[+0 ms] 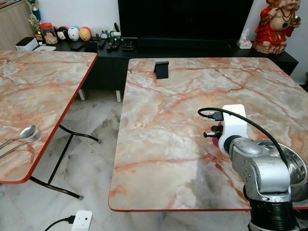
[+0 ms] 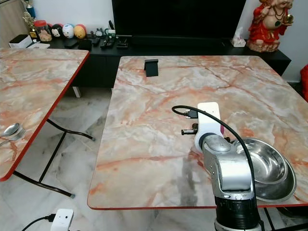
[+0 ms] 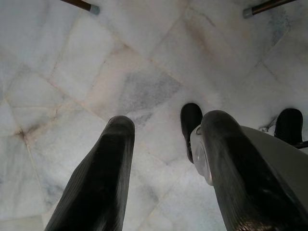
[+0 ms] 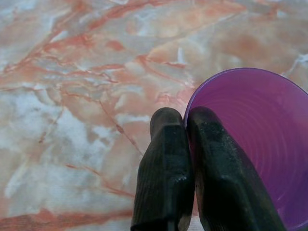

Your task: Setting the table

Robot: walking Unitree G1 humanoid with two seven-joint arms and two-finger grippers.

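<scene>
Your right gripper (image 4: pixel 186 139) is over the near right part of the marble bench (image 1: pixel 173 125), fingers (image 4: pixel 163 168) pinched on the rim of a purple cup (image 4: pixel 260 144): one finger outside the wall, one inside. The cup's open mouth faces the wrist camera, with bench surface behind it. In the head views the right arm (image 2: pixel 226 168) covers most of the cup; you only get a sliver of pink-purple beside the white wrist mount (image 1: pixel 233 126).

Two nested steel bowls (image 2: pixel 269 168) sit on the bench at its near right corner, just right of the arm. Whether arm and bowls touch, you cannot tell.

A small black stand (image 1: pixel 161 69) is upright near the far edge of the same bench, well apart from the gripper.

The second bench (image 1: pixel 33 96) is on the left, separated by a floor gap. A spoon (image 1: pixel 23 134) and a fork (image 1: pixel 19 144) lie side by side near its front edge.

Your left gripper (image 3: pixel 163 168) hangs idle, pointing down at the tiled floor (image 3: pixel 96 72), fingers spread, nothing between them. The robot's black feet (image 3: pixel 191 122) show past the fingers.

Behind both benches: a dark TV console (image 1: pixel 183 48) with remotes, small figurines and a red statue (image 1: pixel 274 24) at the right end. A white power adapter (image 1: pixel 82 220) is on the floor near the front.
</scene>
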